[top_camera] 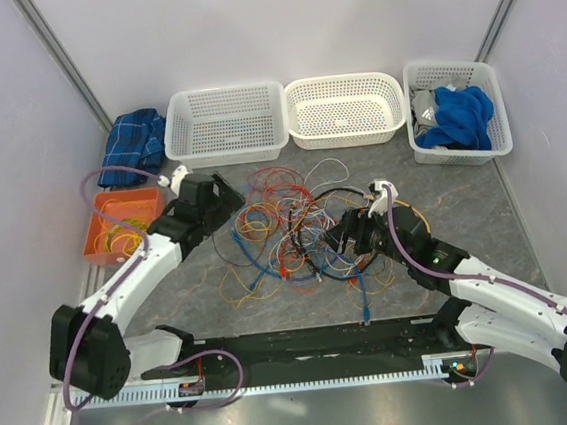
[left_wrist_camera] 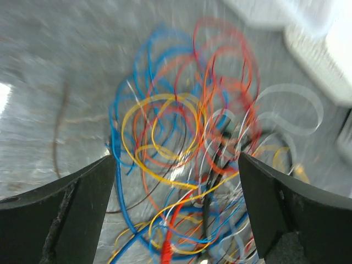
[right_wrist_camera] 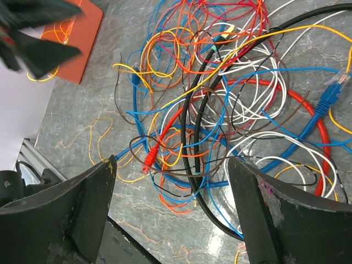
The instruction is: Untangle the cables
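The cables lie in one jumble of thin yellow, orange, red, blue, white and brown wires on the grey tabletop, with a thicker black loop running through it. My left gripper hovers at the jumble's left edge. In the blurred left wrist view it is open above yellow and blue loops, holding nothing. My right gripper stands over the jumble's right side. It is open, with a red plug and the black loop below the gap.
An orange bin with yellow wires sits at the left, a blue plaid cloth behind it. Three white baskets line the back; the right one holds a blue towel. A black rail runs along the near edge.
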You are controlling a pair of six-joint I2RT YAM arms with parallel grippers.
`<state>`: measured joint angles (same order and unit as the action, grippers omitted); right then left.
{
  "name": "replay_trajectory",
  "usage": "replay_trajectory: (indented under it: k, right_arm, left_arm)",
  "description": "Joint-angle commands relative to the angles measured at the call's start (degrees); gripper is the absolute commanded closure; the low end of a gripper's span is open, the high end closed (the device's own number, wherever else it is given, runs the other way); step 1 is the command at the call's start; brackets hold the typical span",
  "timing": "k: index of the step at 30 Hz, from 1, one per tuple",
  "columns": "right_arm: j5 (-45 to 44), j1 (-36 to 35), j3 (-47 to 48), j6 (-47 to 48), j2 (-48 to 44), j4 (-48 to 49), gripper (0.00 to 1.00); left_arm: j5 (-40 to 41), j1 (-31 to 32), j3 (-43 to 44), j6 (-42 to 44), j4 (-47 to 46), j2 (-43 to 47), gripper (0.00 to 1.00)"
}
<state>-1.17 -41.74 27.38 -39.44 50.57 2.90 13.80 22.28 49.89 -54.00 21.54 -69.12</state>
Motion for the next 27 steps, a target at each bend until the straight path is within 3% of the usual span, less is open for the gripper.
replay_trajectory:
  k: [1,10,13,19,20,25,26,27]
  right_arm:
    - [-1.6,0.0,0.8,-1.2,-1.4,0.2,0.1]
    - [-1.6,0.0,0.2,-2.9,-1.3,0.1,0.11]
    - [-2.0,0.0,0.6,-2.6,-1.7,-1.1,0.11]
    - [-3.1,0.1,0.9,-1.4,-2.5,-2.3,0.11]
    - [-3.1,0.0,1.0,-1.3,-2.3,-2.4,0.11]
    - [-3.0,0.1,1.5,-1.3,-2.5,-2.4,0.11]
    - [-3.2,0.0,1.5,-1.2,-2.9,-2.4,0.11]
    - [-3.2,0.0,1.3,-1.3,-3.2,-2.4,0.11]
  left_arm:
    - [-7.6,1.7,-4.1,7.3,-12.3,-5.1,0.01]
    - [-9.5,1.8,0.1,6.6,-14.4,-16.8,0.01]
    - [-10.8,1.8,0.5,5.9,-14.7,-18.2,0.1]
    - [-12.7,1.8,-4.6,4.9,-17.5,-12.7,0.49]
    - [-13.3,1.8,-5.2,4.9,-17.4,-11.9,0.61]
    - [-16.4,2.0,-5.4,5.4,-16.7,-7.4,0.87]
    - [-16.7,2.1,-5.4,5.5,-16.4,-7.0,0.98]
    - [-16.8,2.2,-5.4,5.4,-16.4,-6.6,0.98]
